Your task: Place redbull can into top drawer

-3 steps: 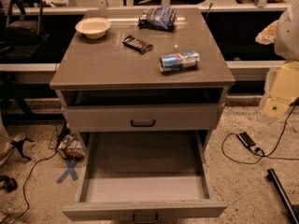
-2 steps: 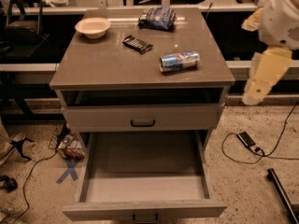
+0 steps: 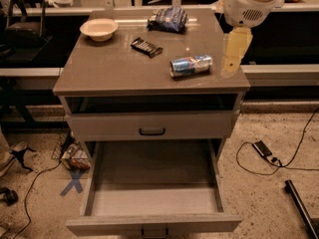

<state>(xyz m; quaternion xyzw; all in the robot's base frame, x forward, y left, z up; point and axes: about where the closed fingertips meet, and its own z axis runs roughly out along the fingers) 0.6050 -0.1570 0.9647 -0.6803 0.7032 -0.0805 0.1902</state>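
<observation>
The redbull can (image 3: 191, 65) lies on its side on the right part of the grey cabinet top (image 3: 109, 71), its silver end facing left. The bottom drawer (image 3: 90, 183) is pulled out wide at the bottom of the cabinet, and its pale-grey tray holds nothing. Its small dark handle (image 3: 154, 231) shows at the lower edge. My gripper (image 3: 234, 51) hangs from the white arm (image 3: 249, 4) at the upper right. It is above the cabinet's right edge, just right of the can and apart from it.
A white bowl (image 3: 98, 29), a dark blue snack bag (image 3: 168, 19) and a flat black packet (image 3: 146, 46) lie on the cabinet top. A shallower shut drawer front (image 3: 149, 126) sits above the open one. Cables (image 3: 269, 153) and clutter (image 3: 75, 156) lie on the floor.
The arm has swung in from the right edge of view, leftward, and the gripper now hangs beside the can. The can and the drawers have not moved.
</observation>
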